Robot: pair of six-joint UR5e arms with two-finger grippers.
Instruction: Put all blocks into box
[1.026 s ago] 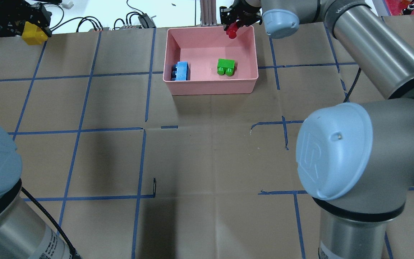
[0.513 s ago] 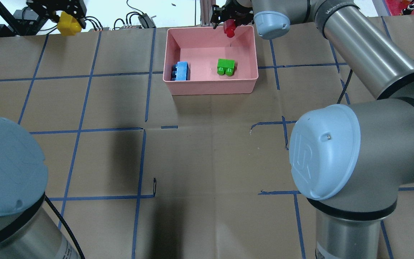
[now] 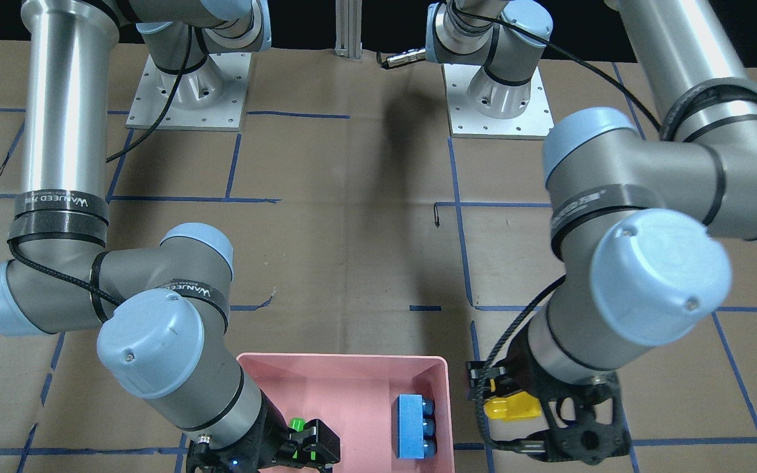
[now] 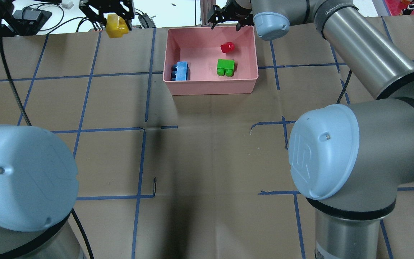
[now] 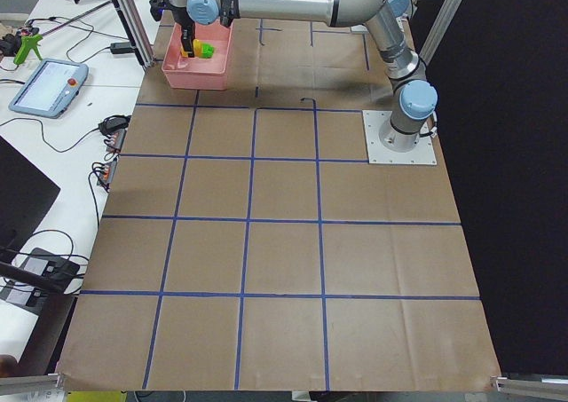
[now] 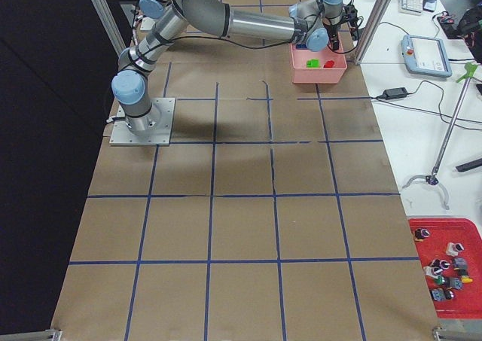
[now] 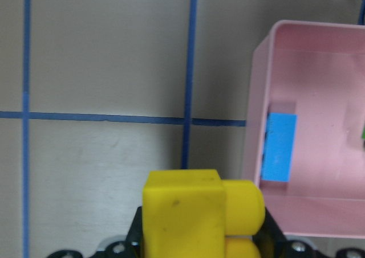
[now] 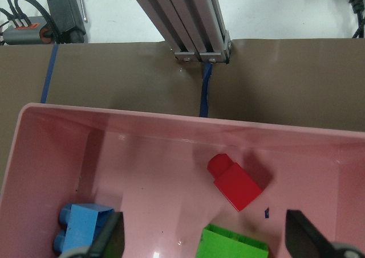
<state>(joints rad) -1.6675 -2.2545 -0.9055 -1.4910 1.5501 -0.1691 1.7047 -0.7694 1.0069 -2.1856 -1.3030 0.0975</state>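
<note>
1. Well, standing here, the right arm (image 4: pixel 365 54) stretches across the table (image 4: pixel 210 162) to its far edge, with the wrist turned down. That puts the right gripper (image 4: pixel 227 21) above the far rim of the box (image 4: pixel 210 85).
2. Its jaws are spread wide and carry nothing. In the right wrist view one finger shows at each bottom corner, with the box floor between them.
3. The red block (image 4: pixel 227 47) lies loose on the box floor, tipped on its side, near the far wall. The green block (image 4: pixel 225 67) sits just nearer, a small gap away from it. The blue block (image 4: pixel 181 71) rests against the left wall.
4. The left arm (image 4: pixel 23 176) reaches to the same far edge. The left gripper (image 4: pixel 114 22) hangs off to the left of the box, raised above the table and not over the box.
5. Its jaws are clamped on the yellow block (image 7: pixel 188 212), studs pointing toward the box.
6. In the front-facing view the right wrist covers most of the green block, and the red one can't be seen there. The left wrist view shows little of the fingers, which sit behind the yellow block at the frame's bottom edge. Both side views show the grippers too small to judge.
</note>
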